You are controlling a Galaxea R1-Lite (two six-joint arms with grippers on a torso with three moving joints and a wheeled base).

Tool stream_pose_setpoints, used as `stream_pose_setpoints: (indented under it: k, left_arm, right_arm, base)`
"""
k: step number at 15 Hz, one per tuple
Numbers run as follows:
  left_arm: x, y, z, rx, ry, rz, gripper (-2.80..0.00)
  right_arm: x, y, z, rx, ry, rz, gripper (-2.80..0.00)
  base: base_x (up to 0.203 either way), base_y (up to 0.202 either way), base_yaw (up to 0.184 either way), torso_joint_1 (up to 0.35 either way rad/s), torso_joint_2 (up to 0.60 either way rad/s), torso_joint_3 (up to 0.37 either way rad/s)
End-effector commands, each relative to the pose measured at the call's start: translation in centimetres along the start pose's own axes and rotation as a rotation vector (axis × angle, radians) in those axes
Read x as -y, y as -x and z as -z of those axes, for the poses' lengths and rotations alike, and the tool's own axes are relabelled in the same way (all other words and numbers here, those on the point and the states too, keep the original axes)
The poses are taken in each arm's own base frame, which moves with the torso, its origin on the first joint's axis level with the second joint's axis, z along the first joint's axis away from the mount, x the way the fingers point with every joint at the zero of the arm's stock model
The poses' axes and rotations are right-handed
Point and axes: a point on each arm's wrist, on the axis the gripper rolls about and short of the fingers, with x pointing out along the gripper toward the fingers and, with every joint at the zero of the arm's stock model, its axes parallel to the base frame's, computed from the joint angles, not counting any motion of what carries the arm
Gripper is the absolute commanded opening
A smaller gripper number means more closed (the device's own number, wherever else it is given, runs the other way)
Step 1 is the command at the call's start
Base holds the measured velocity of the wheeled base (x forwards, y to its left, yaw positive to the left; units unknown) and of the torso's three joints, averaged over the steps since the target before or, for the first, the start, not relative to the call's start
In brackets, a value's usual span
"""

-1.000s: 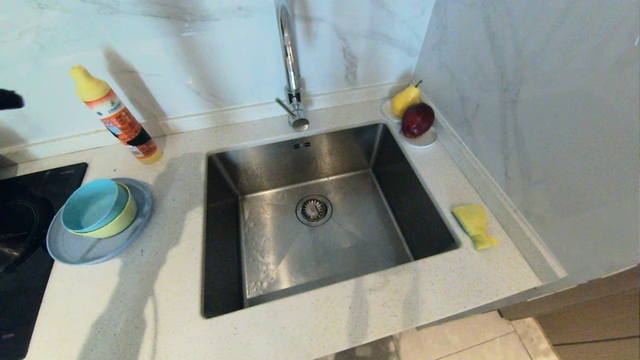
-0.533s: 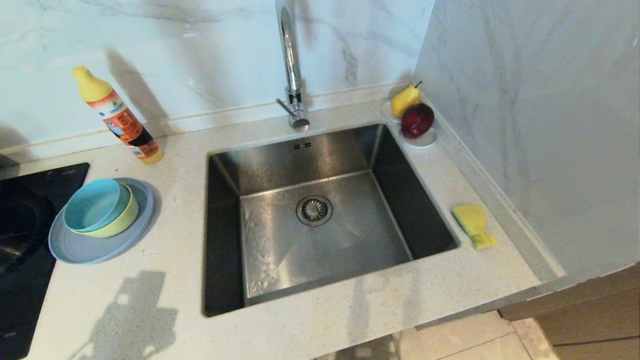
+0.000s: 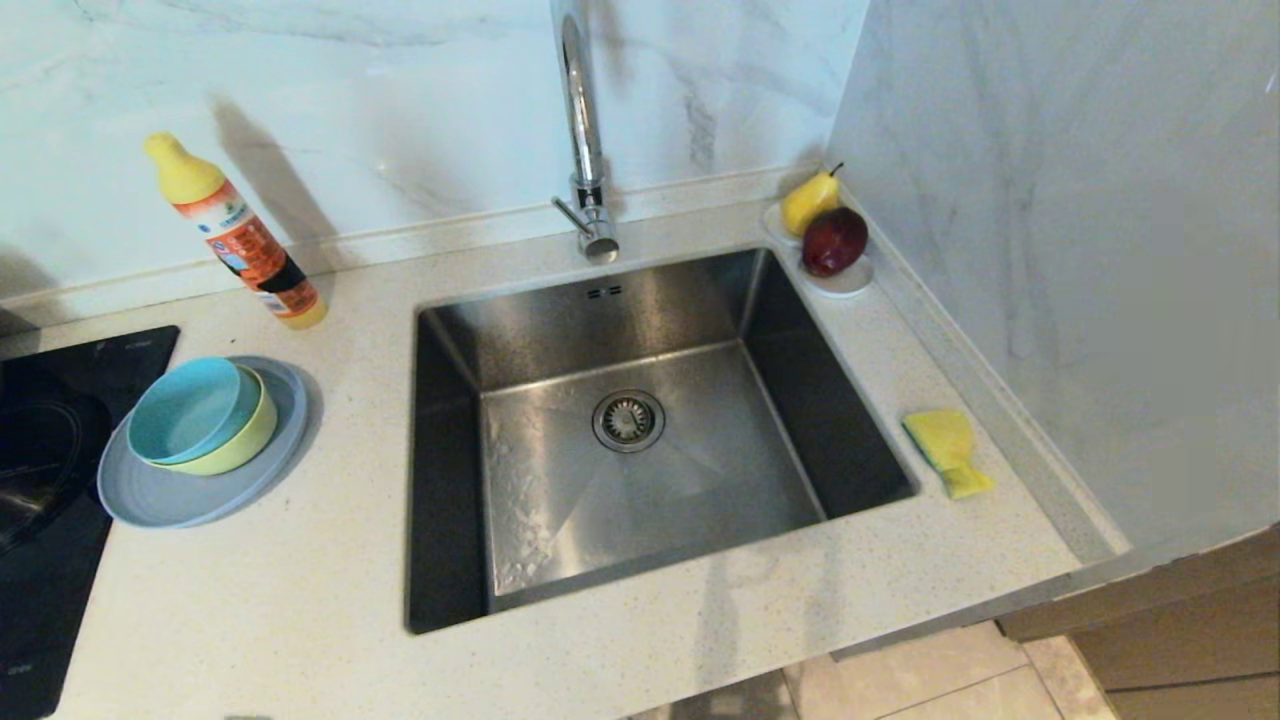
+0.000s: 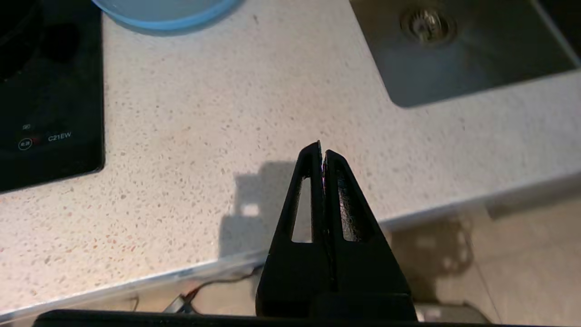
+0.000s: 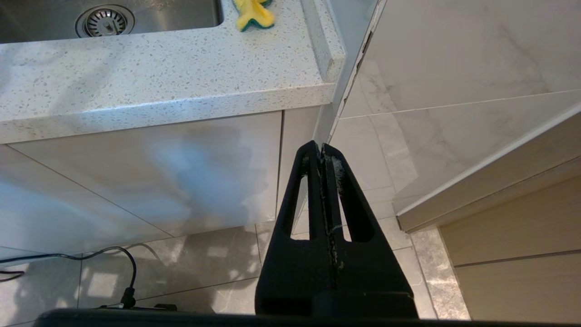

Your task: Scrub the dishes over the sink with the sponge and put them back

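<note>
On the counter left of the sink (image 3: 640,440), the teal bowl (image 3: 185,408) sits nested in the yellow-green bowl (image 3: 240,445), both on the grey-blue plate (image 3: 190,500). The yellow sponge (image 3: 948,452) lies on the counter right of the sink, also seen in the right wrist view as the sponge (image 5: 253,13). Neither arm shows in the head view. My left gripper (image 4: 322,152) is shut and empty, hovering over the counter's front edge. My right gripper (image 5: 321,150) is shut and empty, parked low in front of the cabinet.
A detergent bottle (image 3: 235,235) leans by the back wall. A white dish with a pear and a red fruit (image 3: 830,240) sits at the sink's back right corner. The tap (image 3: 585,130) rises behind the sink. A black hob (image 3: 40,480) borders the plate.
The left arm's dark tip at the far left edge has left the head view, and its shadow on the counter slid toward the front edge and vanished. Dishes and sponge stay put.
</note>
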Motion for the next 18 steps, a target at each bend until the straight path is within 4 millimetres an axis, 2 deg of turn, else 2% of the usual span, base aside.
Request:
stream_pose_setpoints:
  k: [1, 8, 18]
  left_arm:
    - [0.01, -0.11, 0.69, 0.0, 0.005, -0.006, -2.8]
    - [0.01, -0.11, 0.69, 0.0, 0.017, -0.006, -2.8]
    - [0.01, -0.1, 0.69, 0.001, 0.017, -0.006, -2.8]
  right_arm:
    - [0.0, -0.01, 0.03, -0.001, 0.001, -0.001, -2.8]
    - [-0.01, -0.02, 0.03, 0.002, 0.037, -0.005, -2.8]
    - [0.0, -0.02, -0.01, 0.006, -0.014, -0.002, -2.8]
  base:
    - [0.0, 0.0, 0.0, 0.0, 0.0, 0.0]
    - [0.0, 0.0, 0.0, 0.0, 0.0, 0.0]
    - [0.0, 0.0, 0.0, 0.0, 0.0, 0.0]
